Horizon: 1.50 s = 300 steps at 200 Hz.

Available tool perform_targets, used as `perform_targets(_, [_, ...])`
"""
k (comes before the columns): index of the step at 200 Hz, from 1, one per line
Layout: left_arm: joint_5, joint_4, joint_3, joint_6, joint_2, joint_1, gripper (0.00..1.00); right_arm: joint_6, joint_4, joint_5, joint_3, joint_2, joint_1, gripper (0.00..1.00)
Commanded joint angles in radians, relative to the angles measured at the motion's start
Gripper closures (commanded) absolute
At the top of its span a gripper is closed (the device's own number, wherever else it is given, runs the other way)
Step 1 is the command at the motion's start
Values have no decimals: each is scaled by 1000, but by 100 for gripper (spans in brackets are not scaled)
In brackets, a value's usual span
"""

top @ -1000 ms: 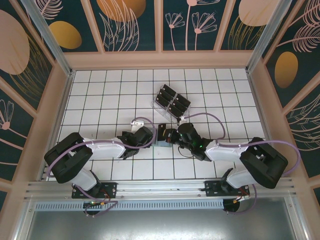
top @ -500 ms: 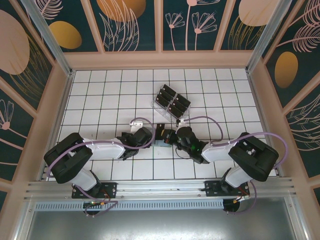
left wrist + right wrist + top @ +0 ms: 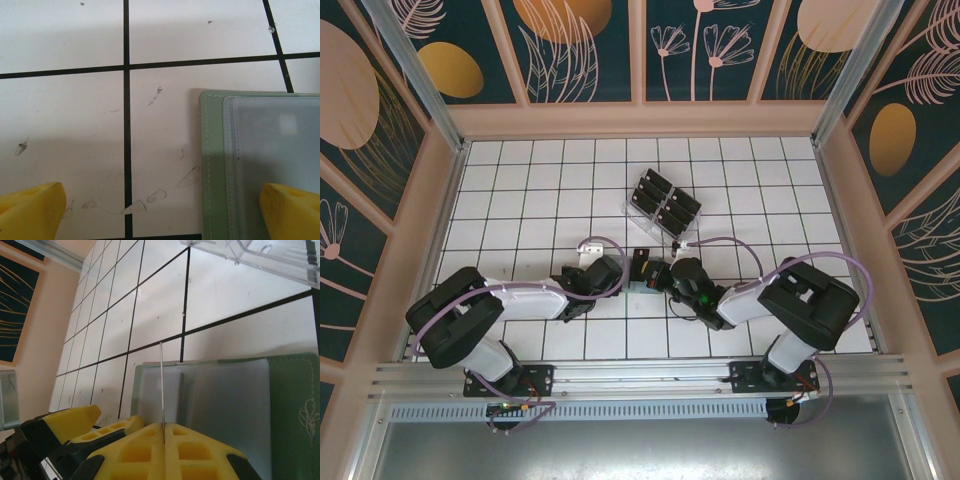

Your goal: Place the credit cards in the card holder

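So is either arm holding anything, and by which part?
The right end effector pinches a credit card by one edge; the left end effector holds nothing.

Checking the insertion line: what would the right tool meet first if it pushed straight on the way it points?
Probably the card holder: the credit card pinched edge-on in the shut right tool stands over its clear pocket. Depth is unclear; they may be touching.
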Motion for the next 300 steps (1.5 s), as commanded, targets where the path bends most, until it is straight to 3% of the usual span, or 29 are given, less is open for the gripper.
perform_targets(1, [2,-55,-31,-7,-7,6,1,22,77,35,-16,24,9,100])
perform_targets(225, [12,-47,-38,-13,-1,6,1,90,207,-51,-44,113,5,100])
perform_targets(300, [13,-58,-37,-5,-32,6,1,104,111,-55,-66,90,-8,100])
